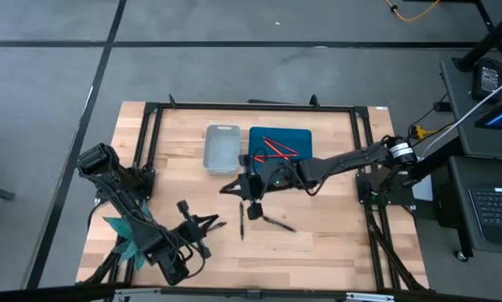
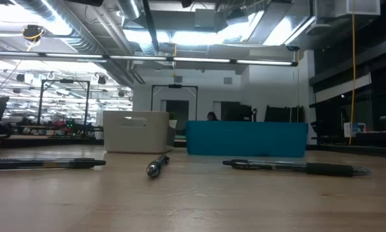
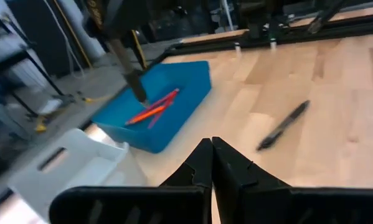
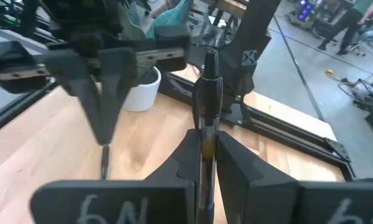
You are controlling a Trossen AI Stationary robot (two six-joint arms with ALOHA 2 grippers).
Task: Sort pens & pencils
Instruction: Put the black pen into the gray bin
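High view first: the right gripper (image 1: 252, 195) hangs over the middle of the counter (image 1: 334, 243), just off the near edge of the blue tray (image 1: 305, 137), and its jaws are clamped on a dark pen (image 4: 206, 106) that stands upright between them (the right wrist view shows this plainly). Red pencils (image 1: 273, 150) lie crossed inside the blue tray. Right beside that tray, on the side toward the left edge of the counter, sits the grey tray (image 1: 221, 148); nothing lies in it.

Loose on the wood, near the counter's middle: one black pen (image 1: 241, 226) pointing toward the near edge, and a second pen (image 1: 277, 222) lying slanted just beside it, on the side toward the right edge. The two are apart, not touching.

Down at the near left corner waits the left gripper (image 1: 202, 224), jaws pressed together with nothing between them, tips aimed toward the loose pens. Its own camera sees the blue tray with the red pencils, and the right arm's pen hanging just above that tray's rim.

Low view: three pens lie on the counter, well spaced, in front of both trays.
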